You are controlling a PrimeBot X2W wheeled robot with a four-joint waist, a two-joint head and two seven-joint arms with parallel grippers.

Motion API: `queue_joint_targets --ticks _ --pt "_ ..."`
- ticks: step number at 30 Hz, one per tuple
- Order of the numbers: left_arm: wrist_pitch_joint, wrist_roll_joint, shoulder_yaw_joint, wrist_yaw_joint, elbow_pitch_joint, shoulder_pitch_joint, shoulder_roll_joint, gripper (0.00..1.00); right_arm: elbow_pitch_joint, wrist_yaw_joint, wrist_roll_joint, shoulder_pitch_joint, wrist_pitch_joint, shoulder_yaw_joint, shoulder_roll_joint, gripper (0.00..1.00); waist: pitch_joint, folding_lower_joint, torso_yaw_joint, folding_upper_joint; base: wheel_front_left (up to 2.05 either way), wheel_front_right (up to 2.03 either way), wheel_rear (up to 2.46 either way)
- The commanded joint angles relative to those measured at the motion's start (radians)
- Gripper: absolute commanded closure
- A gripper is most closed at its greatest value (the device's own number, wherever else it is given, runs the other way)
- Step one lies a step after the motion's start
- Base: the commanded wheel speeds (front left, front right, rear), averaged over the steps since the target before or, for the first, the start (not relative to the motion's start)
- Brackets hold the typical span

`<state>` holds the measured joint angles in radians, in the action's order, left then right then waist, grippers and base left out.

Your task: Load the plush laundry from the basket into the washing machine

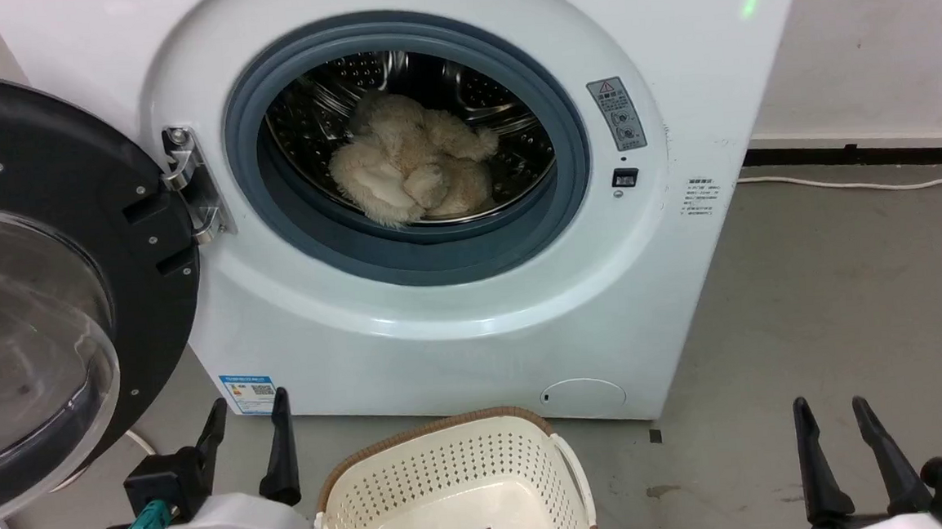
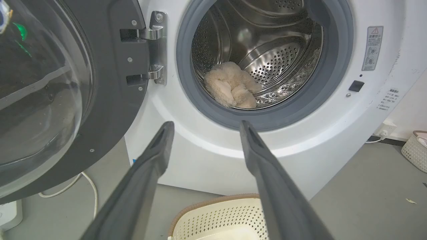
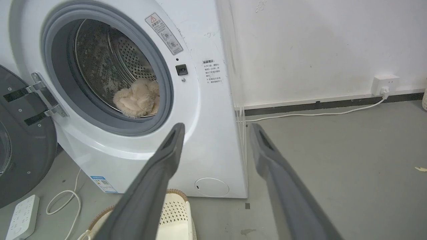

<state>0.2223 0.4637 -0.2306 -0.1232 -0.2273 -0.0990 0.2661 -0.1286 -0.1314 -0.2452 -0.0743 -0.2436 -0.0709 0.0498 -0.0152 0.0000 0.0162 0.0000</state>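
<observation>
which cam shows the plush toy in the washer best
The head view: the plush laundry lies in the drum, seen straight on, large and whole. The left wrist view shows it smaller, low in the drum. The right wrist view sees it at an angle, its edge hidden by the door seal.

The washing machine point(image 1: 442, 332) sticker point(image 1: 616, 114) shows a warning triangle point(image 1: 606, 87).

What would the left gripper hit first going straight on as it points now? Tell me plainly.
Most likely the grey door seal of the washing machine, at the opening's lower lip, short of the plush toy in the drum. The left gripper aims about there; depth is unclear.
</observation>
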Motion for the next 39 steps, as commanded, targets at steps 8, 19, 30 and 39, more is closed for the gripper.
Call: queue_joint_targets --ticks 8,19,30,39 --pt "0.013 0.013 0.008 -0.007 0.007 0.035 -0.001 0.00 -0.018 0.001 0.004 -0.042 -0.003 0.001 0.000 0.00 -0.007 0.0000 0.007 0.0000 0.00 0.00 0.00" --pt "0.004 0.020 -0.013 0.016 0.005 0.021 0.008 0.00 -0.033 0.001 -0.003 -0.040 -0.007 0.009 0.000 0.00 -0.011 0.0000 0.006 0.0000 0.00 0.00 0.00" --pt "-0.006 0.023 -0.018 0.018 0.006 0.017 0.003 1.00 -0.034 0.000 -0.003 -0.027 -0.004 0.016 0.000 1.00 -0.009 0.0000 0.005 0.0000 0.00 0.00 0.00" --pt "-0.020 -0.008 -0.002 0.024 0.020 0.022 -0.012 1.00 -0.024 0.000 0.012 -0.021 0.012 0.019 0.000 1.00 -0.007 0.0000 0.003 0.0000 0.00 0.00 0.00"
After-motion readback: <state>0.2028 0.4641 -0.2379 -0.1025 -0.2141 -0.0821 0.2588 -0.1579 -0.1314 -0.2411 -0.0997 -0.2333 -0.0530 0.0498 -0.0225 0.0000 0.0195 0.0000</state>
